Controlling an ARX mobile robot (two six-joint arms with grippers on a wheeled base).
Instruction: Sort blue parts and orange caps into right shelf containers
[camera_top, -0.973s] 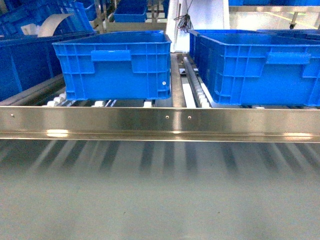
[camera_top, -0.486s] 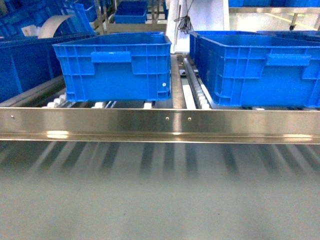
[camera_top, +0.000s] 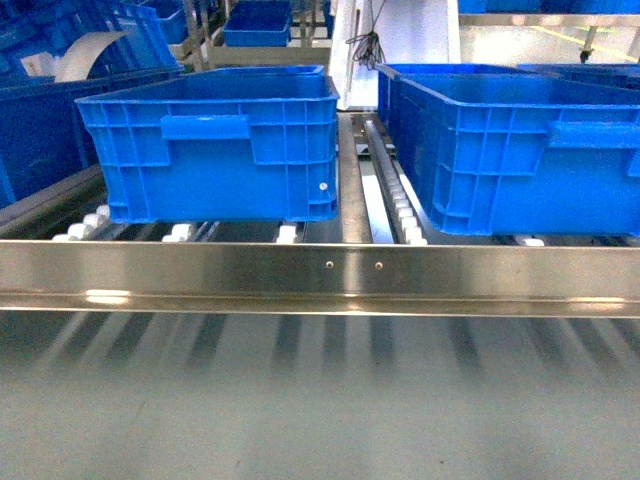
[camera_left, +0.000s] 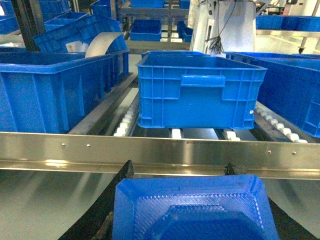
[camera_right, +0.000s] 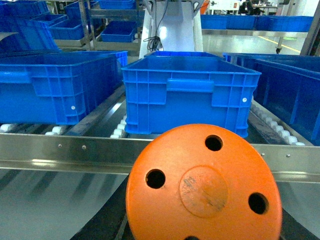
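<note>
Two blue crates, the right shelf containers, stand on the roller shelf: one on the left (camera_top: 210, 150), one on the right (camera_top: 520, 150). Neither gripper shows in the head view. In the left wrist view my left gripper (camera_left: 181, 175) is shut on a blue part (camera_left: 192, 210), a ribbed tray-like piece between black fingers (camera_left: 127, 172), in front of a crate (camera_left: 200, 95). In the right wrist view my right gripper (camera_right: 202, 200) is shut on a round orange cap (camera_right: 202, 187) with several holes, which hides the fingers. A crate (camera_right: 185, 95) stands beyond it.
A steel front rail (camera_top: 320, 275) runs across the shelf below the crates. White rollers (camera_top: 405, 215) line the gap between the two crates. More blue crates (camera_left: 45, 90) stand to the left and behind, and a white curved sheet (camera_top: 85, 50) pokes out of one.
The head view has drawn closer to the shelf: both crates look larger and the steel rail sits lower in the frame.
</note>
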